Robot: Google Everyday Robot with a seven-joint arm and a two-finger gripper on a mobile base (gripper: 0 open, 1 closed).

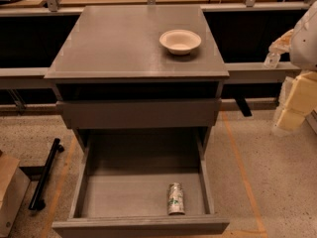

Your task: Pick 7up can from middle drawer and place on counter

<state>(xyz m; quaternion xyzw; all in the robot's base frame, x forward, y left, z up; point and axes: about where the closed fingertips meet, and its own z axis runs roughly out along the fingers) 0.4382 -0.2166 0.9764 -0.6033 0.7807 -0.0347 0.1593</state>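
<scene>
The 7up can (175, 199), silvery with green markings, lies on its side on the floor of the middle drawer (99, 192), near the front right corner. The drawer is pulled out wide. The counter (114, 38) is the grey top of the cabinet above it. My gripper (274, 54) hangs at the right edge of the view, to the right of the cabinet at about counter height. It is far from the can and holds nothing that I can see.
A white bowl (180, 41) stands on the counter on its right side. The shallower top drawer (138, 113) juts out slightly above the open drawer. A black bar (45, 175) and a cardboard box (9, 192) lie on the floor at left.
</scene>
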